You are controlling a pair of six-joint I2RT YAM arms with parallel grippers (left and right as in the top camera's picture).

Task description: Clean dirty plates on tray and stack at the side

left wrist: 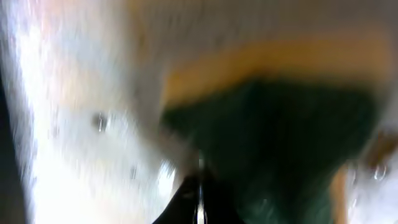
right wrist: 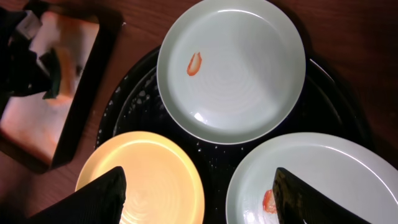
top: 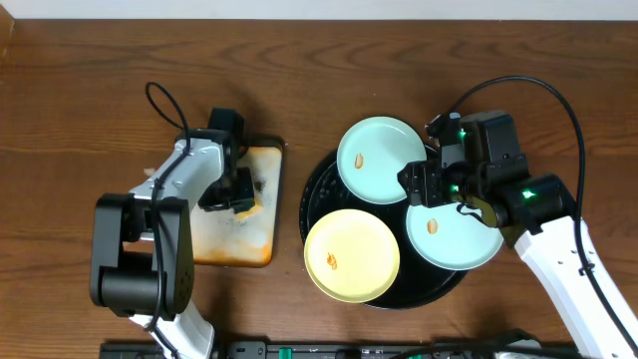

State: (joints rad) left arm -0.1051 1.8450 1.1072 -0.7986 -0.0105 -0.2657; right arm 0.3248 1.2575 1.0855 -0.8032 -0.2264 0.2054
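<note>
Dark brown table (top: 80,90), streaked with wood grain. Right of centre, glossy black tray (top: 315,189), flecked white. Pale mint-green, plain and smooth: far plate (top: 384,155) toward the far edge, right plate (top: 464,244) toward the right edge. Pale yellow: near plate (top: 351,255) toward the near edge. One small orange speck on each. Left of centre, rectangular tray (top: 234,239), dark-rimmed, whitish inside, smeared orange. Dark green sponge (right wrist: 57,71) with a yellow face. White with black joints: left arm (top: 184,175), right arm (top: 573,274); green lights (top: 462,133) on the latter.

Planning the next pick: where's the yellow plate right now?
In the overhead view, the yellow plate sits on the lower left of the black tray, just below the upper mint plate and left of the right-hand mint plate.
</note>
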